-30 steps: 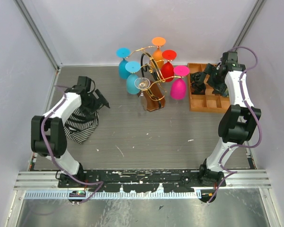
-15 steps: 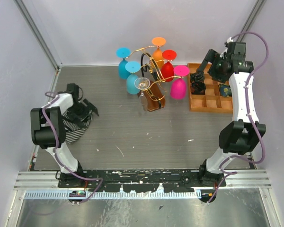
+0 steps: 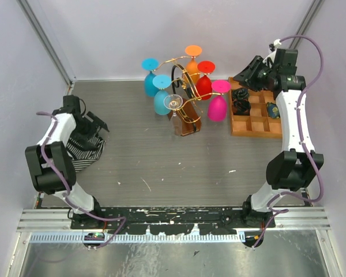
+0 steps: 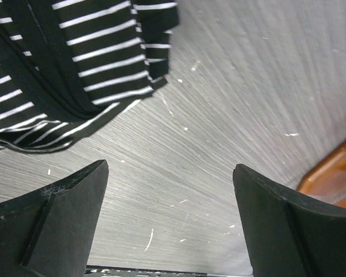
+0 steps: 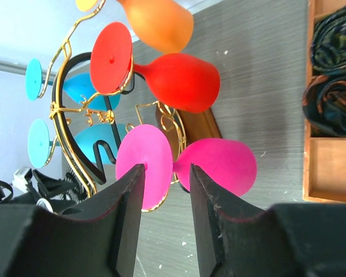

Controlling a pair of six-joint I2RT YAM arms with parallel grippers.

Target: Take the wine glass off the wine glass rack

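Right gripper: jaws drawn close with a narrow gap between them, nothing pinched. It is held off the table above the far left corner of the compartment tray, facing the wine glass rack. In the right wrist view the foot of the pink wine glass lines up with the gap. The top view shows gripper and glass apart.

Left gripper: jaws spread wide, holding nothing, over the table just beside the striped cloth at the left edge.

Rack: upright at the far middle of the table, just left of the tray. The pink wine glass, red glass, orange glass, two blue glasses and clear glass hang bowl-down on its gold wire arms.

Tray: two dark patterned rolls lie in its left column of compartments. One dark item with blue lies in the right column. Their material cannot be told.
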